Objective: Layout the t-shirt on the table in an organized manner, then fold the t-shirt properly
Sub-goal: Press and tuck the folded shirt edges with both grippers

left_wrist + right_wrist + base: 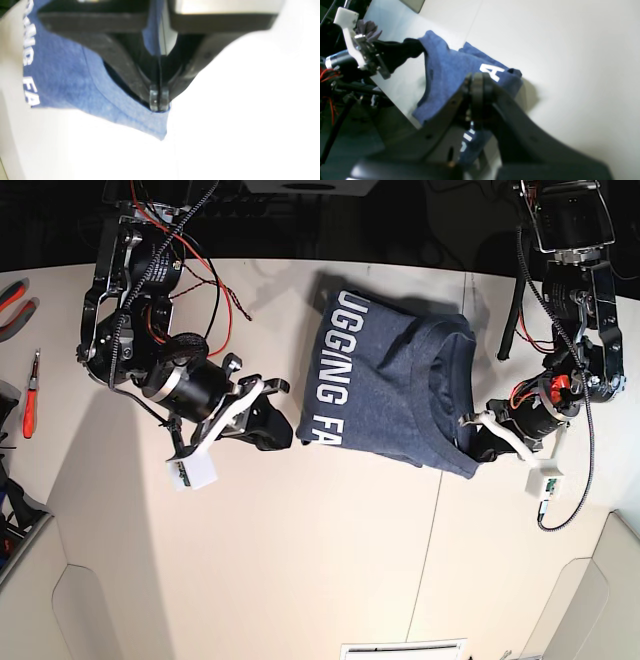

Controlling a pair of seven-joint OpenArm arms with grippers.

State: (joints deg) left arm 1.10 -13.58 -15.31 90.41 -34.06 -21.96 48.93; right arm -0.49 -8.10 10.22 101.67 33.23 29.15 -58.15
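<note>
While only the left tool grips the shirt, left tool (159, 101) and right tool (278, 428) clamped shut, the t-shirt (385, 380) lies bunched between them across the tabletop (300, 560).

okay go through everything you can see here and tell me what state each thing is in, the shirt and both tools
t-shirt: bunched, not spread flat, lettering facing up, held at one edge and partly raised off the table.
left tool: shut, pinching the shirt's hem edge.
right tool: shut and empty, beside the shirt's edge near the lettering.
</note>
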